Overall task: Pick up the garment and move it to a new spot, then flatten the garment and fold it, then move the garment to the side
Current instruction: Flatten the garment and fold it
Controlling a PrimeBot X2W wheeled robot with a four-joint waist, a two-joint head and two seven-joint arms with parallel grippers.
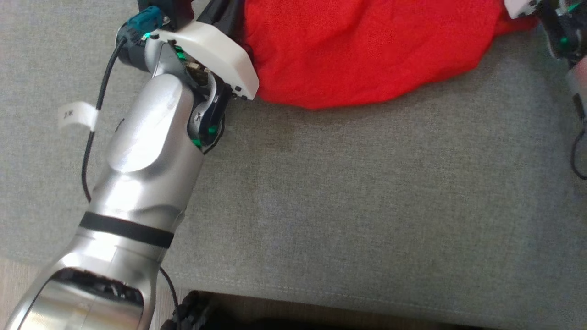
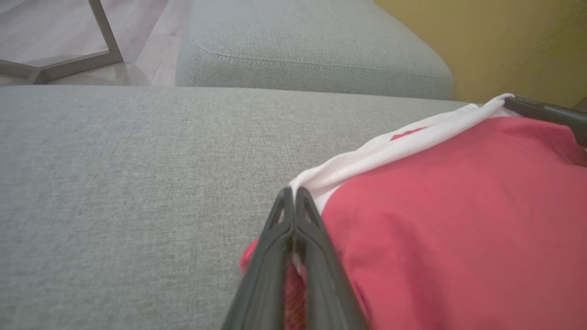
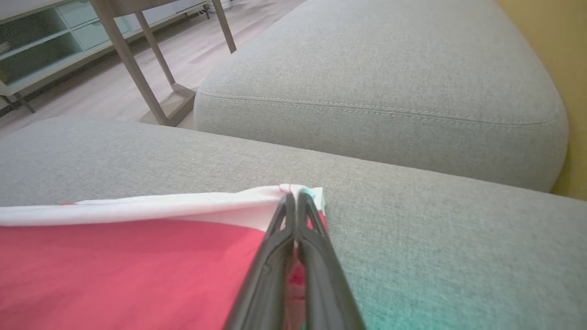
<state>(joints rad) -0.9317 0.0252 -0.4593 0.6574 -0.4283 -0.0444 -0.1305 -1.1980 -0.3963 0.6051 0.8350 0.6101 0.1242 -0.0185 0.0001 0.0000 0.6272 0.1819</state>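
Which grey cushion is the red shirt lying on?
The nearer cushion, the one under the red garment. The farther cushion lies beyond it, beside the yellow wall.

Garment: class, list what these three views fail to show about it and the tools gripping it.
- Head view: the garment runs past the top edge, so its whole outline is cut off.
- Head view: the top edge cuts off the left tool's fingers.
- Left wrist view: the shut tool covers the cloth pinched inside it.
- Right wrist view: the right tool does likewise, and the garment leaves the bottom edge.
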